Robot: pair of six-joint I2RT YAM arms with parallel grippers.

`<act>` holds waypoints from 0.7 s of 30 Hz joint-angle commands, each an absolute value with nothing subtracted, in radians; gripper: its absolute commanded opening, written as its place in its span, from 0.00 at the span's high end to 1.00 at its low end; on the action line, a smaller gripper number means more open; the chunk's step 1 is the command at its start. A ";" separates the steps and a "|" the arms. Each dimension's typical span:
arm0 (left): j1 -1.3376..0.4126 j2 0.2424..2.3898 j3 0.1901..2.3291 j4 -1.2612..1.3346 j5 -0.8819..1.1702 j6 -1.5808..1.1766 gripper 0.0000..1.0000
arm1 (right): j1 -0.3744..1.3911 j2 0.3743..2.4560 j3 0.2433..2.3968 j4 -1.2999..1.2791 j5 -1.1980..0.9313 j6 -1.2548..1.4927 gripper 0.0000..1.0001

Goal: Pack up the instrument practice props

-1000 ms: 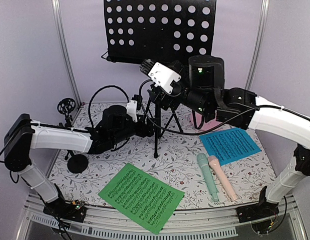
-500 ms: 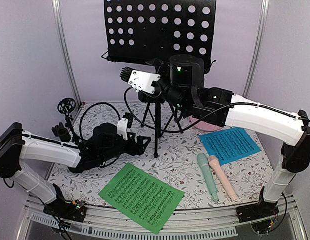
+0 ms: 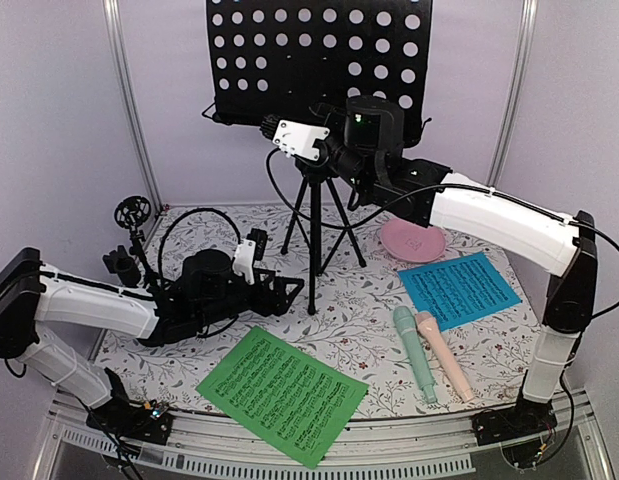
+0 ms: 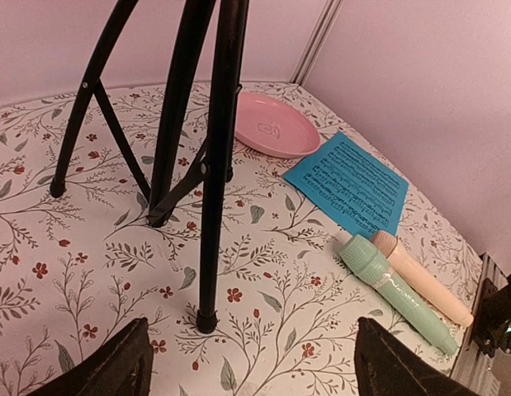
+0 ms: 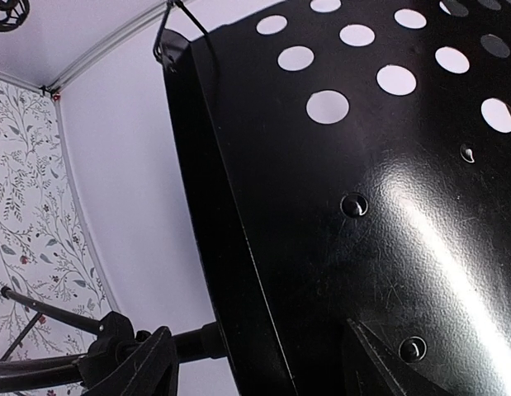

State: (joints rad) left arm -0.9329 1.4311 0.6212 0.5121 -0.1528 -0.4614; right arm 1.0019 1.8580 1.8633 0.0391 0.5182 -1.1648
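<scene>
Stretches right gripper (image 5: 255, 330) up, wide astride music desk (image 5: 387, 206) edge; holds left gripper (image 4: 251, 330) low, wide, facing tripod (image 4: 214, 165).

a round pink dish (image 3: 412, 241) is sitting flat on the floral-patterned table (image 3: 359, 320), toward its back right; pale walls (image 3: 59, 120) are enclosing the table.
</scene>
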 commanded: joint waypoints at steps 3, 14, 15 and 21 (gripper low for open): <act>-0.948 1.432 0.617 0.535 -0.118 -0.462 0.16 | 0.961 1.878 1.876 0.067 0.512 -1.192 0.38; -0.949 1.511 0.651 0.591 -0.089 -0.465 0.16 | 0.952 1.872 1.833 0.086 0.507 -1.230 0.84; -0.950 1.514 0.653 0.593 -0.087 -0.466 0.16 | 0.952 1.872 1.833 0.088 0.505 -1.233 0.88; -0.947 1.544 0.691 0.609 -0.118 -0.424 0.16 | 0.953 1.868 1.848 0.090 0.495 -1.238 0.99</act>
State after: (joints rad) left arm -0.9382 1.5188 0.6392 0.5583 -0.0986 -0.4591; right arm 0.9604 1.8660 1.8519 0.0757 0.4946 -1.3113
